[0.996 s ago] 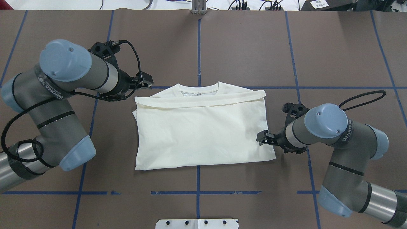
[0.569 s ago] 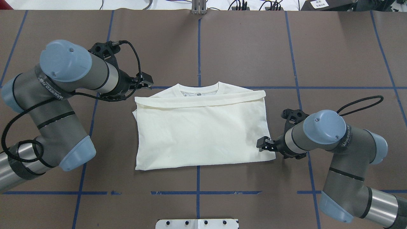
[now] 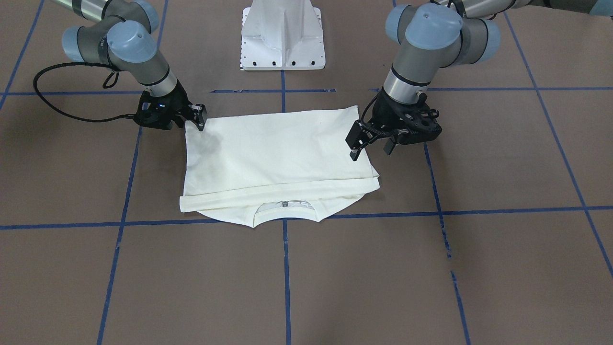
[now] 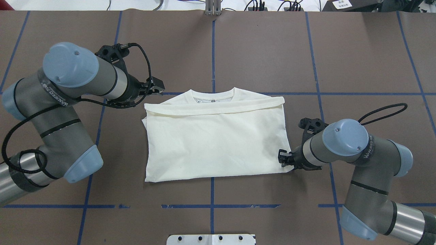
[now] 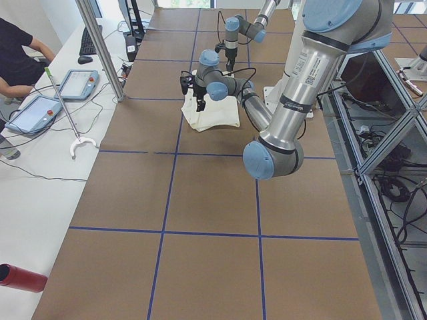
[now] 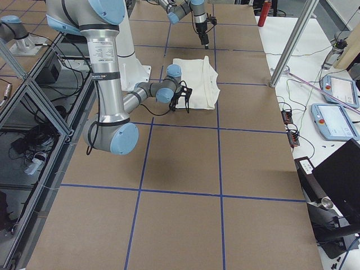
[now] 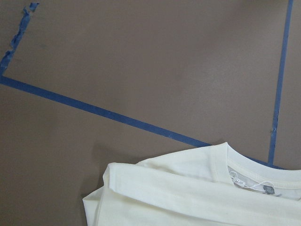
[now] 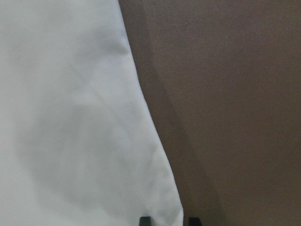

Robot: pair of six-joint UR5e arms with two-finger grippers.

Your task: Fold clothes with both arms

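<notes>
The cream-white shirt (image 4: 214, 139) lies folded flat, plain back up, with a sleeve band across its top and the collar (image 4: 213, 95) on the far side. My right gripper (image 4: 282, 158) sits low at the shirt's near right corner (image 3: 191, 132). In the right wrist view its fingertips (image 8: 146, 220) stand slightly apart, with the shirt's edge (image 8: 155, 141) between them. My left gripper (image 3: 371, 148) hangs open beside the shirt's far left corner (image 4: 147, 108), apart from the cloth. The left wrist view shows that corner and the collar (image 7: 244, 165), and no fingers. No print shows.
The brown table (image 4: 272, 51) carries a grid of blue tape lines (image 4: 212, 54). The white pedestal base (image 3: 282, 38) stands at the robot's edge. In the left side view a person (image 5: 17, 47) sits at a white bench with pendants (image 5: 73, 83).
My right gripper has slid along the shirt's right edge toward its near corner, and its fingers look closer together. The left arm and the shirt have not moved.
</notes>
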